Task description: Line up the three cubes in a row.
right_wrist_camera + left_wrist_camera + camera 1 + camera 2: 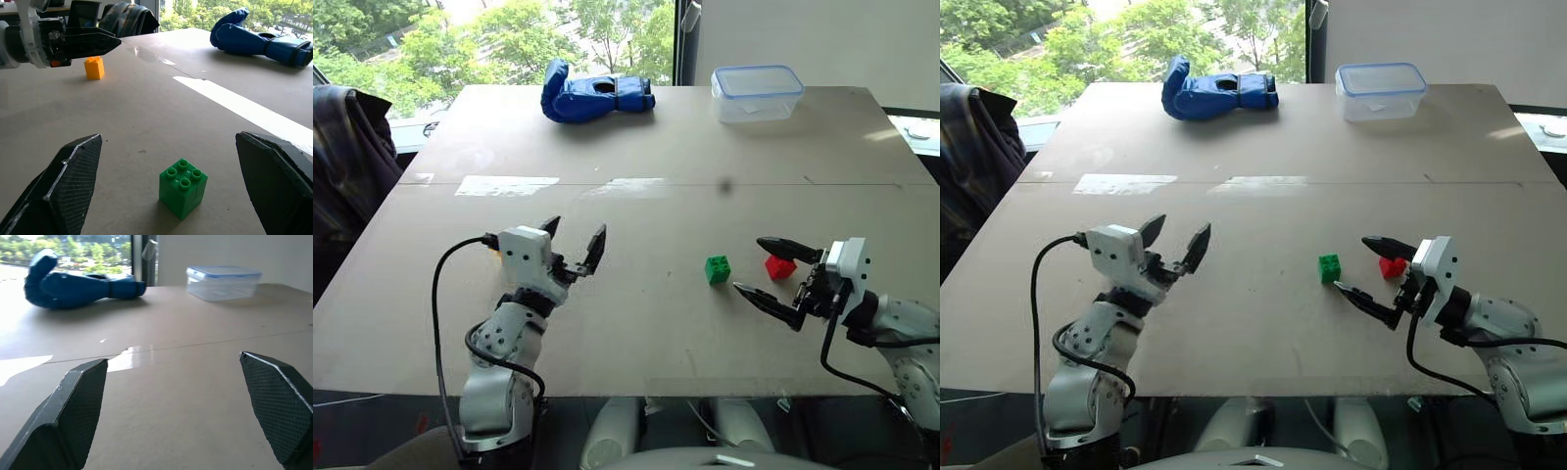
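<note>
1. Spanning the views, a tan desk [636, 211] is seen carrying everything; a faint seam line runs across its middle.
2. A blue glove [595, 94] is laid near the far edge, left of centre; no brand or writing can be read on it.
3. A clear lidded box [757, 92] with a blue-rimmed lid is set near the far right corner, well apart from the glove; no label can be made out.
4. The left gripper [576, 249] is held above the near left part of the desk, its fingers spread wide and nothing between them.
5. The right gripper [766, 271] is held near the near right corner, its fingers likewise released and empty.
6. The green cube [718, 268] is found right of centre toward the near edge, studs up, just ahead of the right gripper's opening.
7. The red cube [779, 266] is seen beside the green one, toward the right edge, close by the right gripper but not gripped.
8. The yellow cube [94, 67] is placed by the left gripper, well apart from the green one.
</note>
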Robot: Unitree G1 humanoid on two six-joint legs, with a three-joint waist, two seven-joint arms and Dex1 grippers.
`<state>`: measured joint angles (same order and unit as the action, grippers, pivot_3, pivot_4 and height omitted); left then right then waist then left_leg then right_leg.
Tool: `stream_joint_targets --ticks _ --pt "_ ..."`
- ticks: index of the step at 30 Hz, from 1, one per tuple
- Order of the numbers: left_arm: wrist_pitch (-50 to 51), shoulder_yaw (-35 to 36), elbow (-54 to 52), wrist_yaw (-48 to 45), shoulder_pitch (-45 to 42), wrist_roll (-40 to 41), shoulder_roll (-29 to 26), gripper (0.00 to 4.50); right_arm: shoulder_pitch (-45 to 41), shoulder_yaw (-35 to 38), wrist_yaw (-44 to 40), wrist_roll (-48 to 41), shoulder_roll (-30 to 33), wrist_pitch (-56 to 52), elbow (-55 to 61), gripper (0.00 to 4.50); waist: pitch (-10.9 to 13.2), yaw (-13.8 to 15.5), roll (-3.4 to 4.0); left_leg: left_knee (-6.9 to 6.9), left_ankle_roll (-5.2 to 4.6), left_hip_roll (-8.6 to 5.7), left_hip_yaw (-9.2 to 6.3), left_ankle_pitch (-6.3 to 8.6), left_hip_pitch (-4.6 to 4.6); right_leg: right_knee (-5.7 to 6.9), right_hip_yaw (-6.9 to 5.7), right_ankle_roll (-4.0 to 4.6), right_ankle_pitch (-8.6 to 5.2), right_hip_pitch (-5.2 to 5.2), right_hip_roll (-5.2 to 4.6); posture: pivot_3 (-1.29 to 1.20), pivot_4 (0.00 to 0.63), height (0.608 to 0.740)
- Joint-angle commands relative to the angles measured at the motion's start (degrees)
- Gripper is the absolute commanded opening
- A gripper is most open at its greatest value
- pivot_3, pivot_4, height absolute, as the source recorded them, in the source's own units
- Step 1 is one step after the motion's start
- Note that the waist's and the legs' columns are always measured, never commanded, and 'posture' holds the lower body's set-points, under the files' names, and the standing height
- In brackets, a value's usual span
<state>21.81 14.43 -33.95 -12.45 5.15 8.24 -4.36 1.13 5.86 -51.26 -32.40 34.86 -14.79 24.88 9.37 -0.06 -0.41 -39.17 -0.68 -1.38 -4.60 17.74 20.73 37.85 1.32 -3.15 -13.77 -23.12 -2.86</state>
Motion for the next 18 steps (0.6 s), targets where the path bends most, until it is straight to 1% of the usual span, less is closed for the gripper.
stream_joint_targets --ticks 1,4,7,9,14,18 --pt "3.1 2.7 -3.7 12.1 2.1 -8.4 1.8 4.42 -2.9 -1.2 -1.7 -0.7 -0.6 0.6 -1.4 4.5 0.0 -0.1 -0.01 0.0 0.0 0.0 -0.02 0.0 0.01 0.0 -0.03 0.0 0.0 0.0 0.02 0.0 0.15 0.74" --pt "5.5 2.6 -4.7 17.9 3.6 -11.6 4.7 4.42 -4.1 -2.2 -2.2 -0.5 -1.0 0.6 -2.2 4.5 0.0 0.1 -0.06 0.0 0.0 -0.01 -0.03 0.0 0.03 -0.02 -0.04 0.0 0.0 0.0 0.02 0.0 0.15 0.74" --pt "6.3 1.8 -4.2 20.6 5.0 -13.2 6.8 4.42 -4.7 -2.6 -2.6 -0.6 -1.2 0.4 -2.5 4.5 0.0 0.6 -0.1 0.0 0.0 -0.03 -0.02 0.0 0.05 -0.06 -0.05 0.0 0.0 0.0 -0.02 0.0 0.15 0.74" --pt "6.3 1.5 -2.7 22.4 4.3 -14.4 7.4 4.42 -5.0 -2.8 -2.6 -0.6 -1.3 0.3 -2.5 4.5 0.1 0.9 -0.14 0.0 0.0 -0.03 -0.05 0.0 0.09 -0.08 -0.09 0.0 0.0 0.0 -0.02 0.0 0.15 0.74" --pt "6.5 0.6 3.9 23.9 -0.2 -14.7 6.7 4.42 -5.8 -3.1 -2.4 -0.5 -1.5 0.0 -2.3 4.5 0.1 0.8 -0.14 0.0 0.01 -0.04 -0.09 0.0 0.09 -0.07 -0.15 0.01 0.0 0.0 -0.02 0.0 0.15 0.74" --pt "4.8 -0.5 8.9 23.1 -3.5 -14.7 4.5 4.42 -5.7 -2.9 -1.9 -0.4 -1.5 0.0 -1.8 4.5 0.1 0.8 -0.15 0.01 0.01 -0.05 -0.09 0.0 0.1 -0.08 -0.15 0.01 0.0 -0.01 -0.02 0.0 0.15 0.74"
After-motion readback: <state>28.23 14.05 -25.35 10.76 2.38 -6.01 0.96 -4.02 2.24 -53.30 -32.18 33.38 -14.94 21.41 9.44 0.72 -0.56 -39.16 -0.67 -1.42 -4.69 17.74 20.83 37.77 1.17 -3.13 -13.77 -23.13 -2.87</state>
